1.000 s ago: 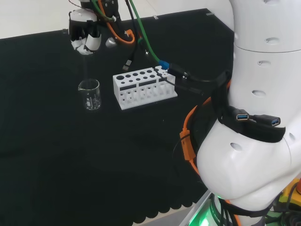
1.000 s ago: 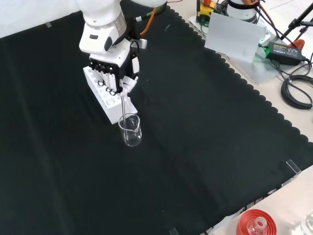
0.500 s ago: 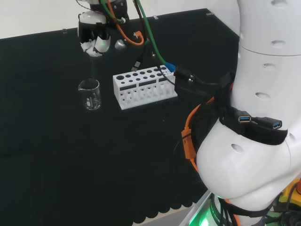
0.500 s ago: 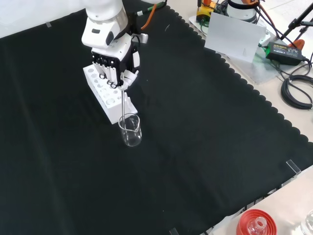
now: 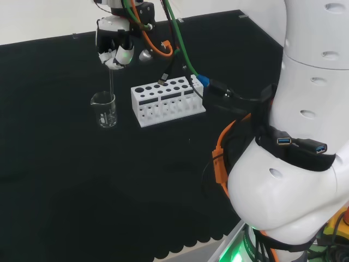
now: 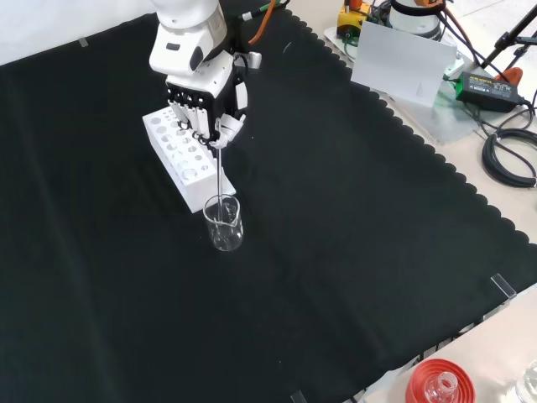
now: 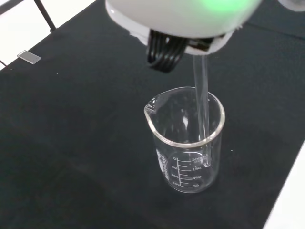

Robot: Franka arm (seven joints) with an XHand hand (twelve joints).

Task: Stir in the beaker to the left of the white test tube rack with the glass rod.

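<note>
In the upper left of the head view the hand (image 5: 115, 52) was clenched around the top end of the glass rod (image 5: 111, 87), which hung nearly upright with its lower end inside the beaker (image 5: 104, 109). The beaker stood on the black cloth (image 5: 65, 180) just left of the white test tube rack (image 5: 166, 101). In the wrist view the rod's tip lay near the beaker's wall. Both pieces looked light, stiff, slippery and breakable, so holding the rod high up seemed sensible.
</note>
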